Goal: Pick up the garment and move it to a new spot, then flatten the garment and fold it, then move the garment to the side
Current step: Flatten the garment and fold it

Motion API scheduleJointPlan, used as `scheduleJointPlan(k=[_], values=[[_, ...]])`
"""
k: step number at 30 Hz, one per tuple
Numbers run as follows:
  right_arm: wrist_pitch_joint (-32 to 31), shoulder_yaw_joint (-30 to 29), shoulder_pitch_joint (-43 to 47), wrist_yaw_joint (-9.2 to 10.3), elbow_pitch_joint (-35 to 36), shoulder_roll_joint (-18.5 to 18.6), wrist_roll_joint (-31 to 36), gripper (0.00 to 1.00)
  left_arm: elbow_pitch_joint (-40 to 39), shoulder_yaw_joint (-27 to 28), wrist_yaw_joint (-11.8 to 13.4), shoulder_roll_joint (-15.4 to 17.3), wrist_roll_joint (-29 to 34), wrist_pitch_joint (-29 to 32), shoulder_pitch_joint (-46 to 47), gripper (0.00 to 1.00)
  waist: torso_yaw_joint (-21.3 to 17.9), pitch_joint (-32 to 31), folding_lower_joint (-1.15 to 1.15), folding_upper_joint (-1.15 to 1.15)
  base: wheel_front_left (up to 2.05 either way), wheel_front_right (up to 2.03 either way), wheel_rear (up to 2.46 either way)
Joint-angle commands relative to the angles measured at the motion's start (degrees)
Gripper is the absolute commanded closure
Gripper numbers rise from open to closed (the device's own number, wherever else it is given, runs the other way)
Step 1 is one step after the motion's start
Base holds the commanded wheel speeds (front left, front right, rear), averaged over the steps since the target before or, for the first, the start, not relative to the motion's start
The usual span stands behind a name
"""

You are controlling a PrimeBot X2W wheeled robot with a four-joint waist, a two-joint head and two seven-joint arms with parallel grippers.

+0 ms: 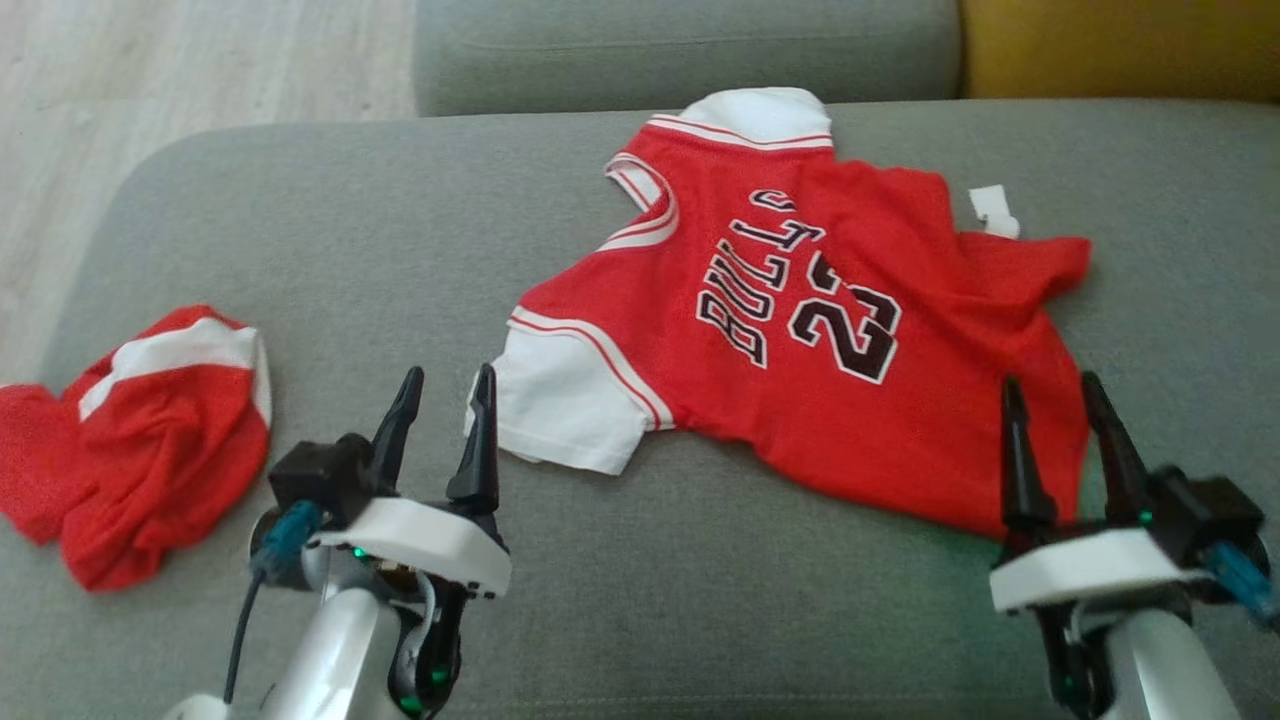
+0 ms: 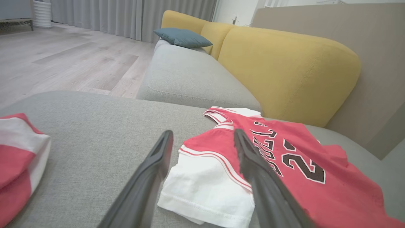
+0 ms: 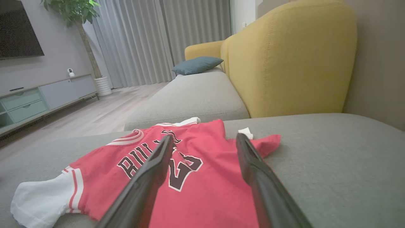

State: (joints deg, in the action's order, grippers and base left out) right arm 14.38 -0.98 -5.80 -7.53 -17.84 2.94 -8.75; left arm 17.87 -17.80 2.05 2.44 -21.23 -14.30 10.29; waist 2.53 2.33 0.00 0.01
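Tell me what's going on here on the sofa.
A two-armed robot is working on a red Bulls jersey that lies spread out, lettering up and wrinkled, on the grey sofa seat. Both sets of jaws are open and hold nothing. The left jaws sit by the jersey's white sleeve, and the right jaws are over its near red edge. No fold has been made yet. A second red and white garment lies bunched up to the robot's left.
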Motion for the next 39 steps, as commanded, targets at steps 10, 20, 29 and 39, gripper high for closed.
scheduleJointPlan(k=[10,20,29,39], values=[[-1.9,0.6,3.9,0.04,10.9,-0.1,-2.3,0.0,11.5,3.1,2.4,3.1,9.4,-0.4,6.1,0.0,-4.3,2.9,0.0,-0.01,0.0,0.0,0.0],[-2.4,0.2,3.4,0.04,12.5,-0.1,-2.8,0.0,25.2,1.8,0.2,5.4,10.5,1.8,15.2,0.0,-6.9,6.2,0.0,-0.01,0.0,0.0,0.0],[-1.9,-0.1,2.2,0.04,11.8,-0.1,-3.9,0.0,31.3,1.0,0.9,6.1,11.0,1.8,18.3,0.0,-7.7,7.9,0.0,-0.01,0.0,0.0,0.0],[-3.5,-1.9,1.9,0.04,9.9,-0.1,-3.5,0.0,36.1,-0.9,-3.6,4.5,9.3,4.1,19.2,1.0,-8.0,7.5,0.0,-0.01,0.0,0.0,0.0]])
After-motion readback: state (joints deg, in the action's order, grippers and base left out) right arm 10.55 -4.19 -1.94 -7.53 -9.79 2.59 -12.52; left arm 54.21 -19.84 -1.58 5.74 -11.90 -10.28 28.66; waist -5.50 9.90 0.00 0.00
